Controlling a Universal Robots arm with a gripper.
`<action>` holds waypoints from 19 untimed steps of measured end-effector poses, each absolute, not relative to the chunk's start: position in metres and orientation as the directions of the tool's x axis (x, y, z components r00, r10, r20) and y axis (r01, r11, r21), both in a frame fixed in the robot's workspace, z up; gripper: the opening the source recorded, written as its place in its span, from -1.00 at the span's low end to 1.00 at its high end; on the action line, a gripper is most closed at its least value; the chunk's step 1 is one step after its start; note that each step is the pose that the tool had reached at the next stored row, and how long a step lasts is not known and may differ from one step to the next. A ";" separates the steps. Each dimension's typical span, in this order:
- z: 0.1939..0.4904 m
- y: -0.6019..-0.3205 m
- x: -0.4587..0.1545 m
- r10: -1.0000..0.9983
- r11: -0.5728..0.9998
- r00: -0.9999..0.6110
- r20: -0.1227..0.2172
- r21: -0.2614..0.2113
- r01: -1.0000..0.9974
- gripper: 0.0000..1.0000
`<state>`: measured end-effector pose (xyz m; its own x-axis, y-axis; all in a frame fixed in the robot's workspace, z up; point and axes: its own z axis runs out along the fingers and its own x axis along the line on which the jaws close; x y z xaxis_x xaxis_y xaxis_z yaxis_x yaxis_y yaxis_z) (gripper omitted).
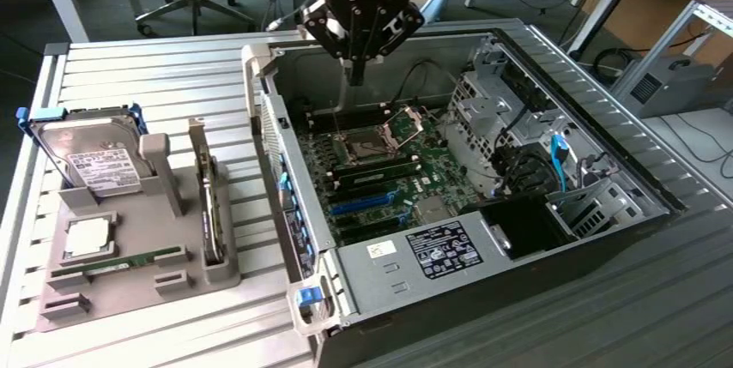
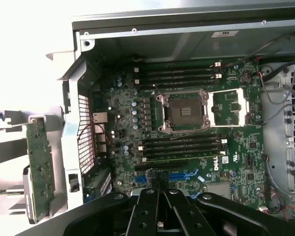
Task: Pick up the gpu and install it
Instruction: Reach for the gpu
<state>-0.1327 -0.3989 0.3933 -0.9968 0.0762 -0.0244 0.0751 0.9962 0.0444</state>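
The slatted desk (image 1: 137, 76) carries an open computer case (image 1: 378, 282) (image 2: 187, 39) lying on its side, its green motherboard (image 1: 378, 171) (image 2: 132, 123) facing up. Beside the case, on the exterior view's left, stands a grey holder (image 1: 126, 248). The black claw (image 1: 356, 72) (image 2: 160, 187) hangs above the far end of the case's interior, over the motherboard, fingers pressed together and gripping nothing. In the holder, at the end farthest from the case, a silver hard drive (image 1: 98, 162) stands tilted. The gpu (image 1: 208, 205) (image 2: 39, 167) stands on edge in the holder's slot nearest the case, untouched. A slim memory stick (image 1: 136, 260) stands on its long edge in the holder.
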 end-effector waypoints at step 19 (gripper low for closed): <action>0.393 -0.399 -0.146 0.076 0.996 -0.997 -0.024 0.044 0.075 -0.79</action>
